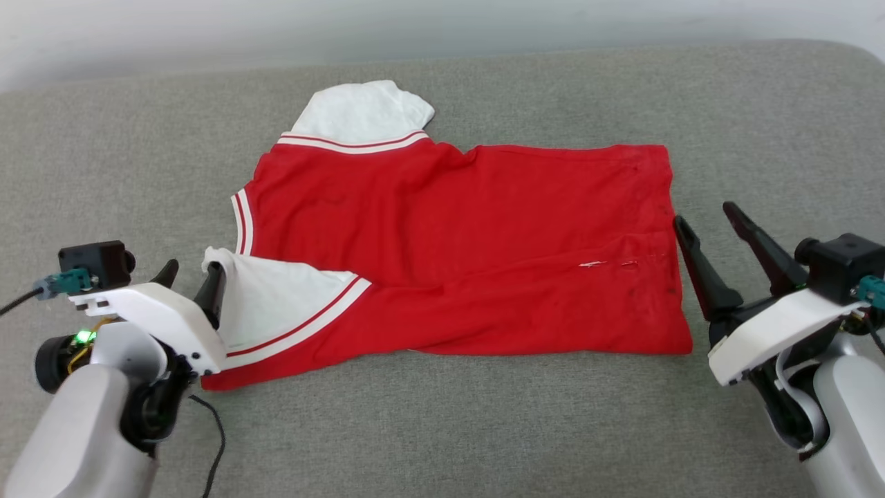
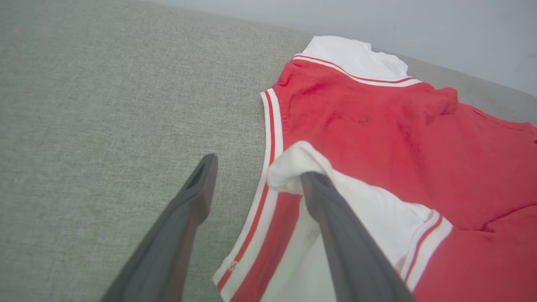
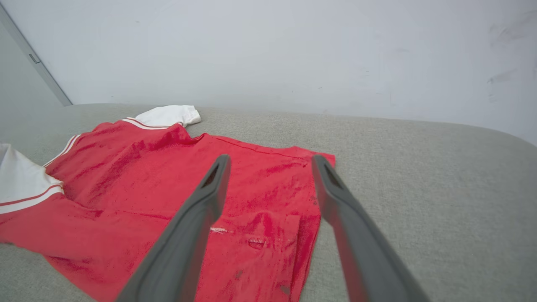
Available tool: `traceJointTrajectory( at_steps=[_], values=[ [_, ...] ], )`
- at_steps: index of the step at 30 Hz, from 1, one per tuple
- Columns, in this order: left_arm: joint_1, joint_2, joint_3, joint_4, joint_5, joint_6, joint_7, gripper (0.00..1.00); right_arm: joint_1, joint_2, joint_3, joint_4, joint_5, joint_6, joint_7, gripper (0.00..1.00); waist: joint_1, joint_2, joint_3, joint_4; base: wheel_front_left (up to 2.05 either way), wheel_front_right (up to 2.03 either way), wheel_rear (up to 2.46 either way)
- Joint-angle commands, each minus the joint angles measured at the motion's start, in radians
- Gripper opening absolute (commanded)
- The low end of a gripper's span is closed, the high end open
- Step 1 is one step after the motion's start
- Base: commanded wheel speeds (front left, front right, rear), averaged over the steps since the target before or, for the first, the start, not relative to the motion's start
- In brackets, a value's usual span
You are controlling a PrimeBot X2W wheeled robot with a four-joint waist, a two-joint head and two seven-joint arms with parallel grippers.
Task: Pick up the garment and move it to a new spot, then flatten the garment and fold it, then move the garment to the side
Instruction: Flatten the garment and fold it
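Observation:
The garment (image 1: 456, 242) is a red shirt with white sleeves and striped trim. It lies on the grey cushion, folded lengthwise, with the collar end at the left and the hem at the right. My left gripper (image 1: 193, 266) stands open at the near white sleeve (image 2: 377, 218), and the sleeve's raised edge leans against its right finger (image 2: 335, 226). The other finger is over bare cushion. My right gripper (image 1: 704, 213) is open just off the hem edge (image 3: 310, 209), with nothing between its fingers. The far sleeve (image 1: 359, 111) lies flat at the back.
The grey fabric surface (image 1: 484, 429) stretches wide around the shirt, with room in front and on both sides. A pale wall (image 3: 268, 54) rises behind its far edge. A black cable (image 1: 218, 443) hangs by my left arm.

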Motion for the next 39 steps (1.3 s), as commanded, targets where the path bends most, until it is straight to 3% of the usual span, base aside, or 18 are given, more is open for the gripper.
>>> traceJointTrajectory(
  at_steps=[1, 11, 18, 22, 23, 24, 32, 34, 39],
  values=[
    [0.021, 0.024, -0.004, -0.035, -0.001, 0.004, 0.041, 1.0, 0.029, 0.012, -0.011, -0.018, -0.011, -0.001, 0.012, 1.0, -0.0001, -0.0001, -0.015, -0.009, 0.0, 0.0, 0.0],
    [0.131, 0.2, 0.001, -0.274, -0.054, 0.063, 0.37, 1.0, 0.147, 0.088, -0.129, -0.238, -0.086, -0.001, 0.052, 1.0, -0.0001, -0.0001, 0.004, -0.06, 0.0, 0.0, 0.0],
    [0.219, 0.247, 0.014, -0.347, -0.119, 0.128, 0.534, 1.0, 0.178, 0.131, -0.155, -0.367, -0.114, -0.001, 0.068, 1.0, -0.0001, -0.0001, 0.073, -0.109, 0.0, 0.0, 0.0],
    [0.272, 0.246, 0.014, -0.347, -0.15, 0.164, 0.593, 1.0, 0.178, 0.143, -0.161, -0.399, -0.116, -0.001, 0.061, 1.0, -0.0001, -0.0001, 0.104, -0.127, 0.0, 0.0, 0.0],
    [0.3, 0.223, 0.002, -0.352, -0.186, 0.168, 0.632, 0.55, 0.177, 0.145, -0.165, -0.407, -0.115, -0.001, 0.058, 1.0, -0.0001, -0.0001, 0.117, -0.136, 0.0, 0.0, 0.0],
    [0.301, 0.212, 0.004, -0.359, -0.199, 0.165, 0.632, 0.0, 0.177, 0.145, -0.167, -0.408, -0.116, -0.001, 0.057, 1.0, -0.0001, -0.0001, 0.119, -0.137, 0.0, 0.0, 0.0],
    [0.261, 0.221, 0.04, -0.438, -0.151, 0.145, 0.511, 0.0, 0.193, 0.125, -0.205, -0.411, -0.103, -0.001, 0.1, 1.0, -0.0001, -0.0001, 0.096, -0.114, 0.0, 0.0, 0.0],
    [0.245, 0.224, 0.048, -0.466, -0.132, 0.148, 0.477, 0.0, 0.198, 0.112, -0.214, -0.396, -0.075, -0.001, 0.156, 1.0, -0.0001, -0.0001, 0.087, -0.099, 0.0, 0.0, 0.0],
    [0.223, 0.219, 0.042, -0.541, -0.082, 0.155, 0.421, 0.0, 0.207, 0.053, -0.233, -0.336, 0.031, -0.001, 0.418, 1.0, -0.0001, -0.0001, 0.074, -0.053, 0.0, 0.0, 0.0]
  ],
)
